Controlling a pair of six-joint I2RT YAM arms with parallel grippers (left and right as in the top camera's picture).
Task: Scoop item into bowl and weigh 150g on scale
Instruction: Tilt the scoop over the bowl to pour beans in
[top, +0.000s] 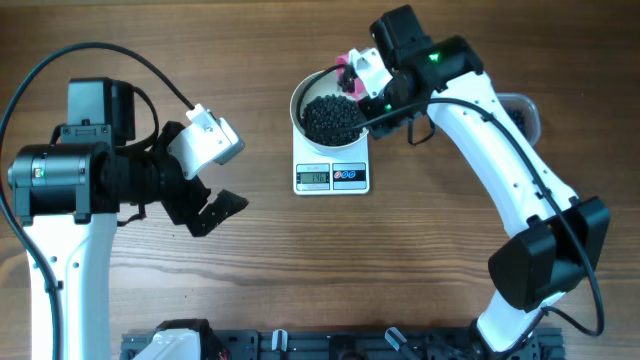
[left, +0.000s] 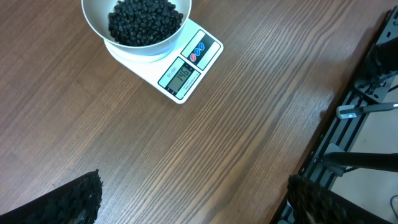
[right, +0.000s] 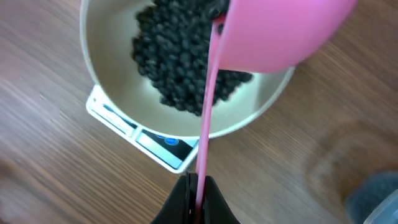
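Brown wood-grain tabletop (top: 260, 290) fills the scene, with a black rail (top: 330, 345) along its near edge. The right gripper (right: 198, 186) has its fingers pressed together on the thin handle of a pink plastic scoop (right: 280, 31). The handle runs straight out from the fingertips to the cup. The cup hangs tilted over the far rim of the round white bowl (right: 99, 93), which lies directly beyond and below this gripper.

The tiny round black beads (top: 332, 117) are heaped inside the bowl, and a few show at the lip of the scoop's cup in the right wrist view. The bowl sits on the small white rectangular kitchen scale (top: 332, 177), whose grey display and three round buttons face away from the right gripper's fingertips. The digits are lit but too small to read with confidence.

The left gripper (left: 193, 210) hovers over bare wood with its black fingers (left: 62, 205) spread wide and nothing between them. The scale and bowl are well ahead of it and apart from it. Behind the right arm there appears to be a clear plastic tub (top: 522, 110), mostly hidden.
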